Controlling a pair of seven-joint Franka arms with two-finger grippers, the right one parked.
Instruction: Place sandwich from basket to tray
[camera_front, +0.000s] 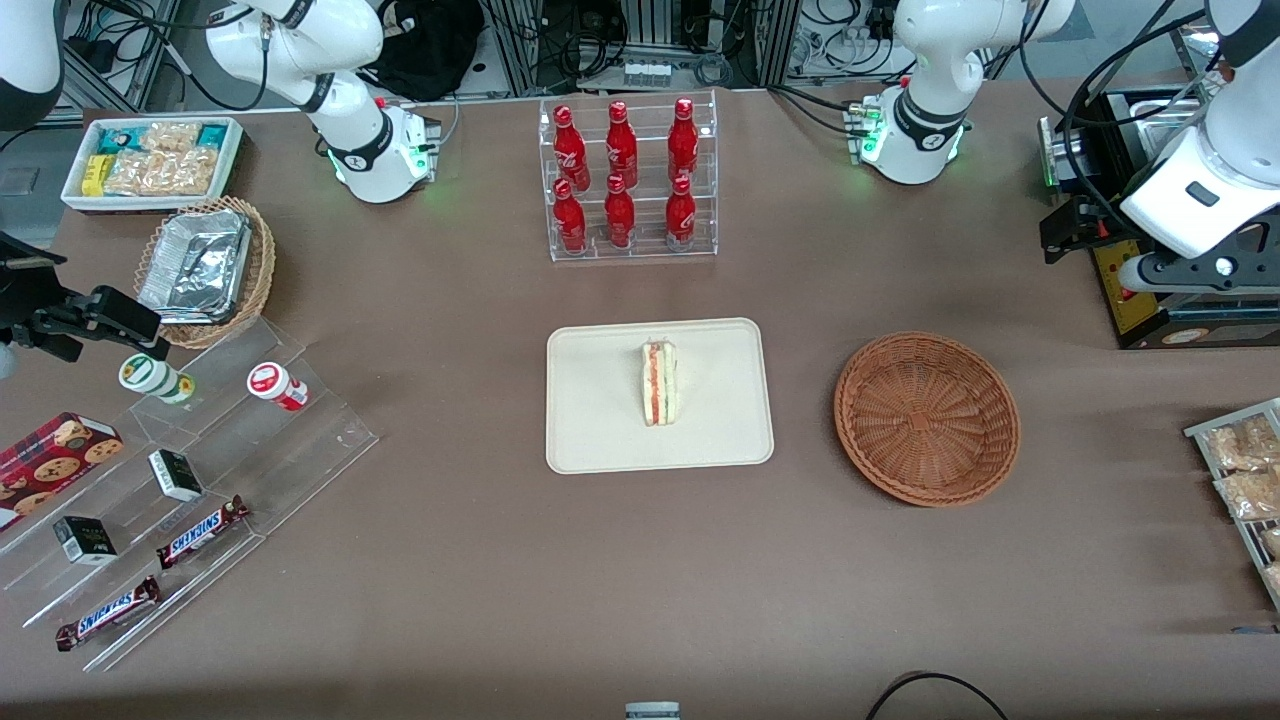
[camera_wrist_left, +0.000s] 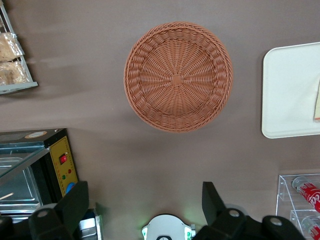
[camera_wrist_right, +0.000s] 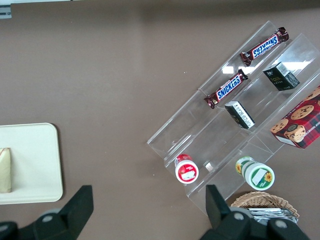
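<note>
Centrally in the front view, the tray (camera_front: 660, 395) lies flat on the brown table (camera_front: 480, 560), and the sandwich (camera_front: 660, 383) rests on it near its middle, cut edge with red and green layers facing up. Beside the tray, toward the working arm's end of the table, sits the basket (camera_front: 927, 418), with bare wicker showing across its whole bowl. Farther from the camera than the tray stands a clear rack of red bottles (camera_front: 625, 180). Toward the parked arm's end lie a clear stepped stand (camera_front: 190, 500) carrying two Snickers bars (camera_front: 202, 531), small dark boxes and two round-lidded jars, a tan wicker basket with a foil container (camera_front: 205, 265), and a white bin of snack packets (camera_front: 153, 160). The left arm's gripper (camera_front: 1075, 235) hangs raised above the table at the working arm's end, well apart from the basket and the tray.

From the left wrist view, the gripper (camera_wrist_left: 145, 202) shows its two dark fingers (camera_wrist_left: 75, 202) spread wide apart, with nothing between them. It looks straight down on the basket (camera_wrist_left: 178, 76), and a corner of the tray (camera_wrist_left: 290, 90) shows beside it, with a sliver of the sandwich (camera_wrist_left: 317, 105) at the frame's edge.

From the right wrist view, part of the tray (camera_wrist_right: 30, 165) appears with one end of the sandwich (camera_wrist_right: 5, 170) on it, well apart from the stepped stand (camera_wrist_right: 230, 125).
</note>
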